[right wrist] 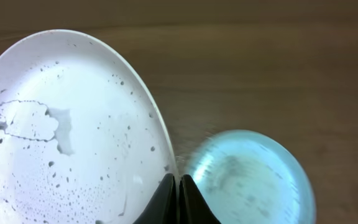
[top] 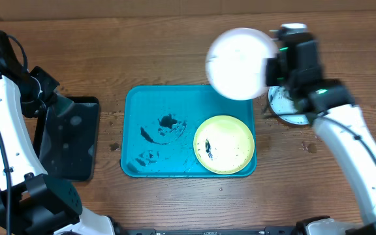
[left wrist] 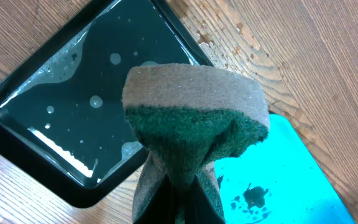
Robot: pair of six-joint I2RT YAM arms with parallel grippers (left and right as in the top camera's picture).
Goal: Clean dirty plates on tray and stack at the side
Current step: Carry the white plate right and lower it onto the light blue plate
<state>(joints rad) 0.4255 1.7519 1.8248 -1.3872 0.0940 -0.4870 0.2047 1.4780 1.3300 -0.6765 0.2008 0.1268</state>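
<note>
Over wooden worktop [top: 175, 39], right end effector [right wrist: 179, 186] pinches wet plate [right wrist: 73, 137] at its rim: light, stiff, probably slippery; left end effector [left wrist: 178, 199] clamps sponge [left wrist: 194, 112].

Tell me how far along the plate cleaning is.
Looks done: the light blue plate sits on the table beside the tray. In hand: the right tool holds the wet white plate; the left tool grips the sponge. Remaining: the yellow-green plate, smeared, on the tray.

Plate [top: 224, 145] in tray [top: 142, 104] near-right corner; smaller tray [top: 70, 140] left
</note>
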